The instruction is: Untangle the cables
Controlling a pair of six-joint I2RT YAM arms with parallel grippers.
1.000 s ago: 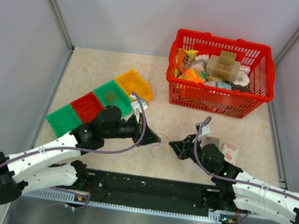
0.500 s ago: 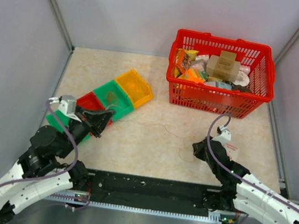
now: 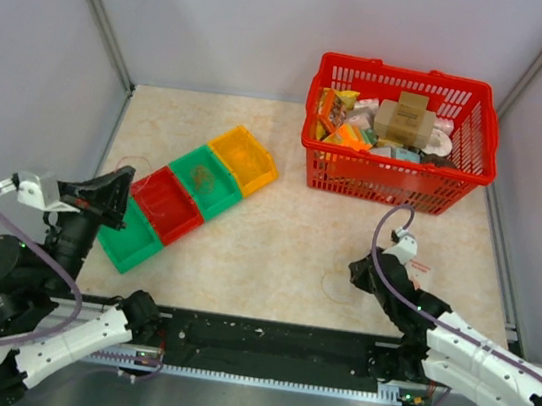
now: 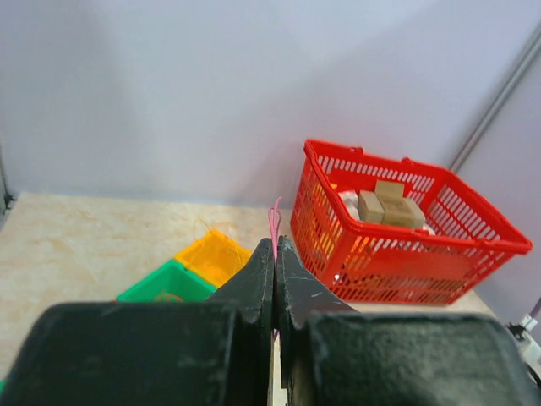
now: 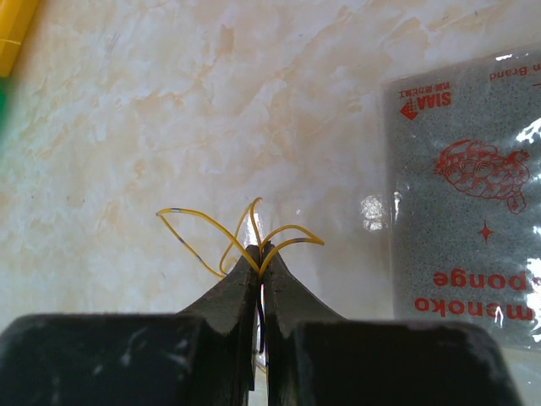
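We have the left gripper (image 4: pixel 275 245) pressed together on a thin reddish strand (image 4: pixel 274 222), raised at the table's 8 o'clock side near the colour bins (image 3: pixel 165 203). The right gripper (image 5: pixel 258 252) is pinched on yellow strands (image 5: pixel 193 212), low over the table (image 3: pixel 277 234) at 4 o'clock, where a faint loop of the cables (image 3: pixel 340 287) lies. We cannot tell whether any strand links the two arms. If one does, pulling wider could snap it or drag it out of a grip. A slipped end could fall into the bins or snag the basket (image 3: pixel 395 185) at 1 o'clock.
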